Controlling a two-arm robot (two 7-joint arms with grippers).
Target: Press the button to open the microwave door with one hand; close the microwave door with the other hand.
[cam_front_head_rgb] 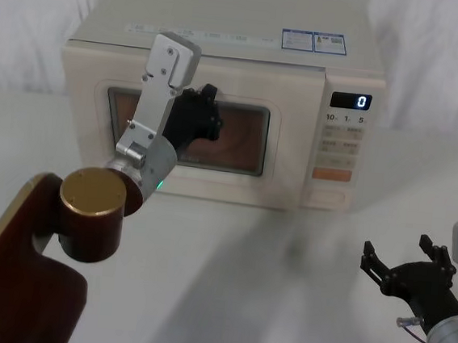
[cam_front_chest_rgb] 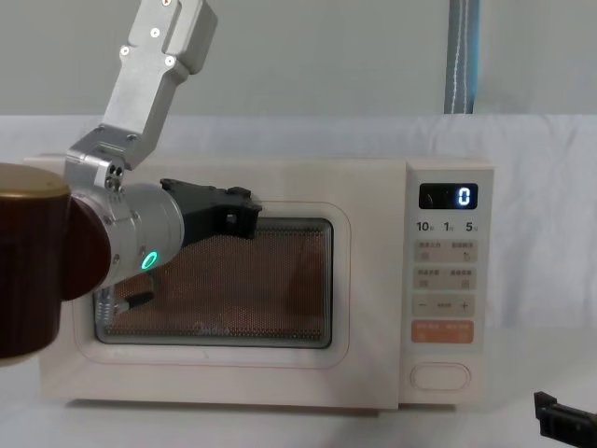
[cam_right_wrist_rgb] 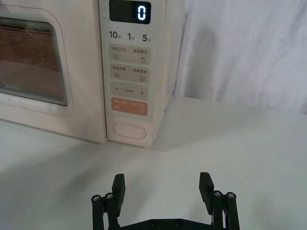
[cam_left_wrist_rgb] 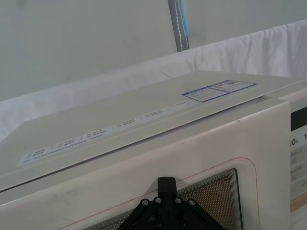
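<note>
Left arm: raised in front of the microwave, its pale link angled up and its silver wrist low; the left gripper (cam_front_head_rgb: pixel 206 112) sits against the upper part of the microwave door (cam_front_head_rgb: pixel 283 156), over the dark window, and whether its fingers are apart or together cannot be told. Microwave (cam_front_head_rgb: pixel 225 45): cream box standing on a white table (cam_front_head_rgb: pixel 242 286), printed labels along its top, white cloth behind it. Door: broad panel on the left side of the front, lying flush with the control panel, small logo under the glass. Control panel (cam_front_chest_rgb: pixel 446 280): to the right of the door; a lit display (cam_front_chest_rgb: pixel 449 196) reading 0 at the top, rows of small beige keys below it, then an orange key (cam_front_chest_rgb: pixel 442 330). Button (cam_front_chest_rgb: pixel 440 375): the wide pale pill-shaped key at the very bottom of the panel, just under the orange key, nothing touching it. Right gripper (cam_right_wrist_rgb: pixel 163 184): low over the table at the near right, well apart from the microwave, fingers spread wide with nothing between them, pointing toward the panel's lower corner.
</note>
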